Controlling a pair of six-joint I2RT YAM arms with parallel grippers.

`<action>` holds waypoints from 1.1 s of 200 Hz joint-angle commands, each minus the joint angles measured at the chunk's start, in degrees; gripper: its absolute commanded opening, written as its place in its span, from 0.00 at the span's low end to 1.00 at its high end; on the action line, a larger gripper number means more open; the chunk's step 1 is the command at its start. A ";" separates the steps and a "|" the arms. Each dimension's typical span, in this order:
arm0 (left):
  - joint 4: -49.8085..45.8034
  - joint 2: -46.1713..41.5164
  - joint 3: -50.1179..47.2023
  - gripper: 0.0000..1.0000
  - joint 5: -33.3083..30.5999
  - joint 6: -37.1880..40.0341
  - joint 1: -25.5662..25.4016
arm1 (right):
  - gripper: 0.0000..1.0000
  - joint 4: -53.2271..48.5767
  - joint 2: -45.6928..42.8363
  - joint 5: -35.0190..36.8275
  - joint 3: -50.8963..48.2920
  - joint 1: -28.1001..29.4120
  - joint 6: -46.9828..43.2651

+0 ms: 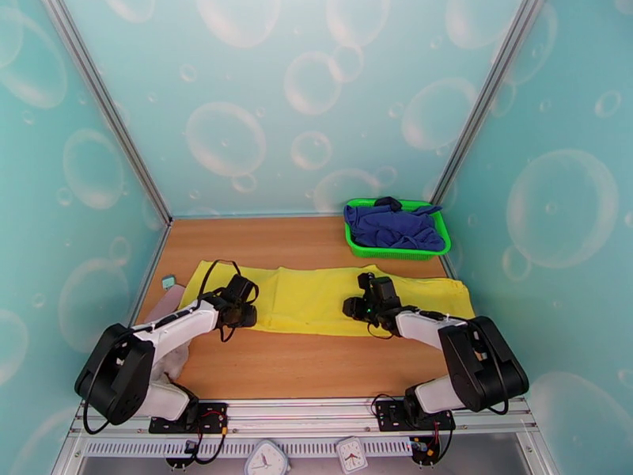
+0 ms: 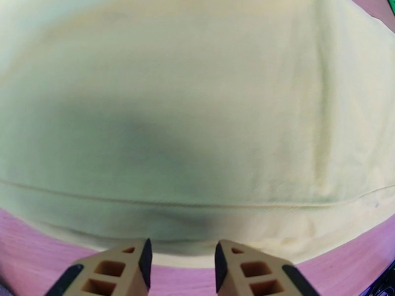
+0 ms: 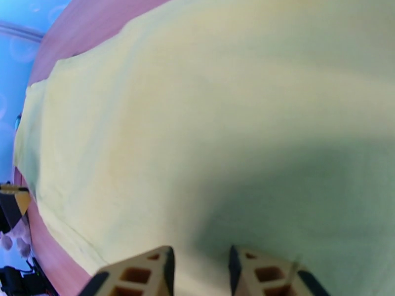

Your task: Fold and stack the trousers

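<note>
Presently, the left gripper [image 2: 181, 265] is standing with jaws narrowly parted and nothing between them, hanging over the near hem of the trousers [image 2: 197, 119], whose seam is running from 9 to 3 o'clock in its wrist view. Likewise, the right gripper [image 3: 201, 267] is showing a narrow gap, gripping nothing, over plain yellow fabric. Outward, seen from above, the trousers are lying flat across the wooden table [image 1: 301, 366] from 9 to 3 o'clock, while a green basket [image 1: 396, 252] at 1 o'clock is holding a dark blue garment [image 1: 392, 227].
</note>
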 commanded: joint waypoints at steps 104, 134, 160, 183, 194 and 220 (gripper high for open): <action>2.07 8.13 11.27 0.43 -4.50 10.60 -14.14 | 0.43 -15.88 -16.83 10.88 0.60 17.30 -6.45; 2.05 6.33 8.84 0.46 -5.20 10.23 -16.97 | 0.46 -15.70 -12.86 13.53 1.34 18.97 -5.27; 3.20 7.36 9.48 0.47 -7.22 10.22 -17.89 | 0.46 -14.82 -9.52 15.21 2.33 19.02 -3.95; 2.81 9.39 10.76 0.47 -8.66 10.57 -18.07 | 0.47 -14.71 -6.49 16.08 3.28 19.30 -4.35; 2.11 10.45 11.38 0.45 -9.28 10.74 -18.16 | 0.47 -15.13 -5.03 16.35 3.89 19.60 -4.79; 1.96 11.35 11.32 0.39 -9.25 10.92 -18.16 | 0.47 -15.06 -3.35 17.70 4.60 20.54 -4.95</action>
